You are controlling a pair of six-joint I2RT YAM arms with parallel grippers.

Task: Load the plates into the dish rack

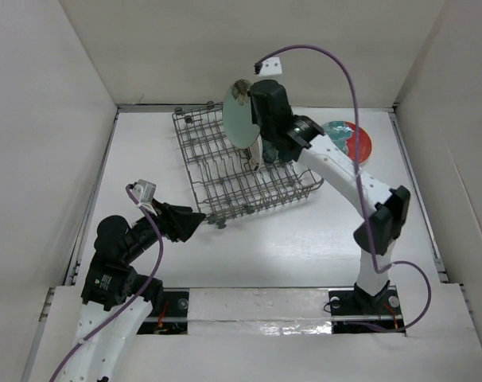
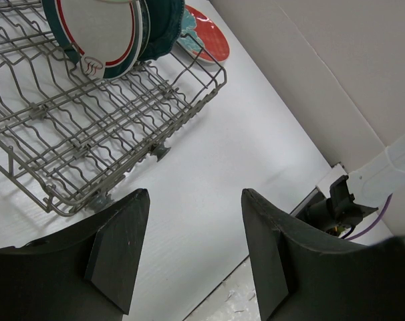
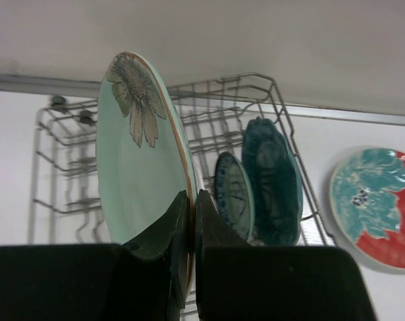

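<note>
The right tool is gripping the pale mint green round ceramic plate, with its fingers closed on the right rim. It is holding the plate upright over the far part of the large grey metal wire dish rack.

The dark teal scalloped plate and the small teal patterned plate are standing on edge in the rack, at 3 o'clock from the held plate. The white plate with teal-red rim band is standing beside them.

The half red half teal plate is lying flat on the white surface, at 3 o'clock from the rack and apart from it.

The left tool is hovering open and empty at 7 o'clock from the rack, near its corner.
</note>
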